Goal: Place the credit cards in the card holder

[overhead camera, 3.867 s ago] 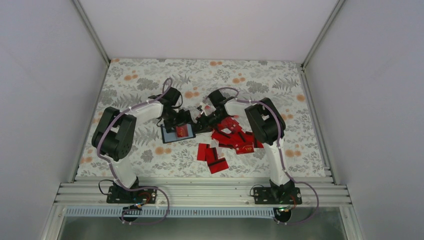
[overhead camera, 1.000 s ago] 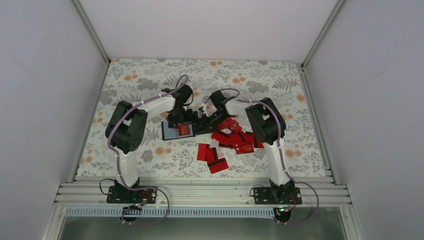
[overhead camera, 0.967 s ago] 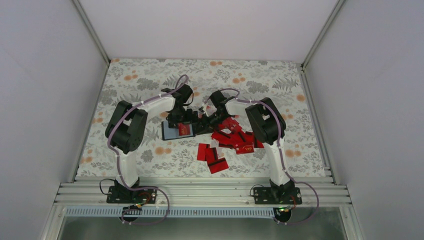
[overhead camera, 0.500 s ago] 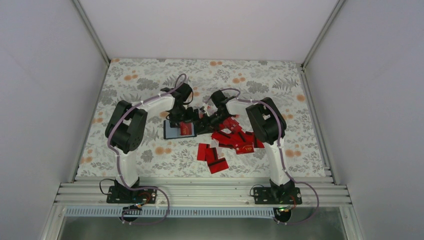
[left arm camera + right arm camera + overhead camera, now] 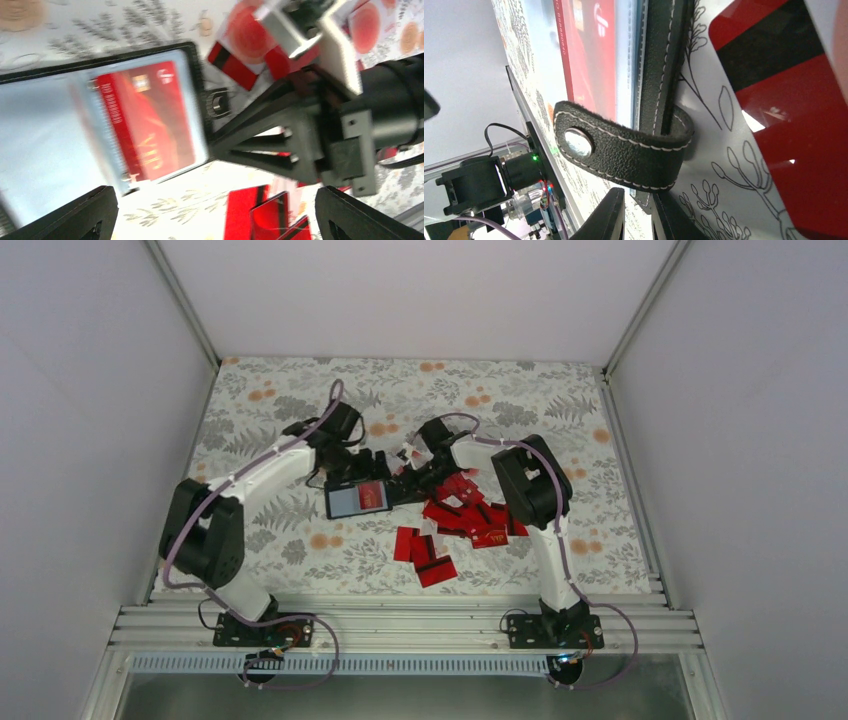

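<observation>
The black card holder (image 5: 350,500) lies open at the table's middle, grey-blue pockets up, with a red VIP card (image 5: 373,496) in its right pocket. In the left wrist view the holder (image 5: 50,125) and that card (image 5: 147,120) are blurred. My left gripper (image 5: 370,466) hovers just behind the holder, open and empty (image 5: 215,220). My right gripper (image 5: 402,483) is shut on the holder's right edge below its snap tab (image 5: 619,145), jaws (image 5: 644,220) nearly together. The other credit cards (image 5: 470,515) lie in a pile to the right.
Several more red cards (image 5: 425,558) lie nearer the front, some with black stripes (image 5: 794,100). The floral mat (image 5: 300,390) covers the table, with white walls on three sides. The two grippers are close together over the holder.
My left arm has swung back and to the left, lifting its gripper off the holder. The red card stays in the pocket. The right gripper still holds the holder's edge.
</observation>
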`<state>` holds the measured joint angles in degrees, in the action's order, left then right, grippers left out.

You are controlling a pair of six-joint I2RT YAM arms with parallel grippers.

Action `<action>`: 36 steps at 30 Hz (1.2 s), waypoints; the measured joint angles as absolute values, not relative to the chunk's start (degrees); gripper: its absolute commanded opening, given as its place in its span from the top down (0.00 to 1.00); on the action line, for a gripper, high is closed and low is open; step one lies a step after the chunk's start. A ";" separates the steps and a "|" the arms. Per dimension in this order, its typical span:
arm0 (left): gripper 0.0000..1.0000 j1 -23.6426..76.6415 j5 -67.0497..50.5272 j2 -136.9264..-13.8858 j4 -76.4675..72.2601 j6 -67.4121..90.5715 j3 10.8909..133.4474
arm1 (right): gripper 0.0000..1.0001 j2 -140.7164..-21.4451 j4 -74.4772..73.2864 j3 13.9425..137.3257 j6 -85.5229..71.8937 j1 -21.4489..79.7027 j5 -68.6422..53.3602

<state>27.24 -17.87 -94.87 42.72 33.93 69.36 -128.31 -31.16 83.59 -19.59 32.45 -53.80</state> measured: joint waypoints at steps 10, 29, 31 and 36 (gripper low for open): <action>0.09 15.40 -20.49 -84.90 39.20 24.91 51.09 | 0.84 -128.20 -31.35 83.74 -18.06 32.49 -53.08; 0.14 4.91 -27.94 -83.88 23.83 21.45 39.16 | 0.85 -121.05 -30.74 82.94 -14.44 32.53 -53.91; 0.14 4.62 -28.73 -84.68 22.65 21.17 39.24 | 0.85 -121.05 -30.41 82.72 -14.46 32.60 -54.24; 0.15 4.49 -30.33 -86.87 21.41 19.86 40.66 | 0.87 -121.34 -29.21 82.56 -14.92 33.01 -54.70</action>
<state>4.49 -30.33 -86.87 21.41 19.86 40.66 -121.34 -29.21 82.56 -14.92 33.01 -54.70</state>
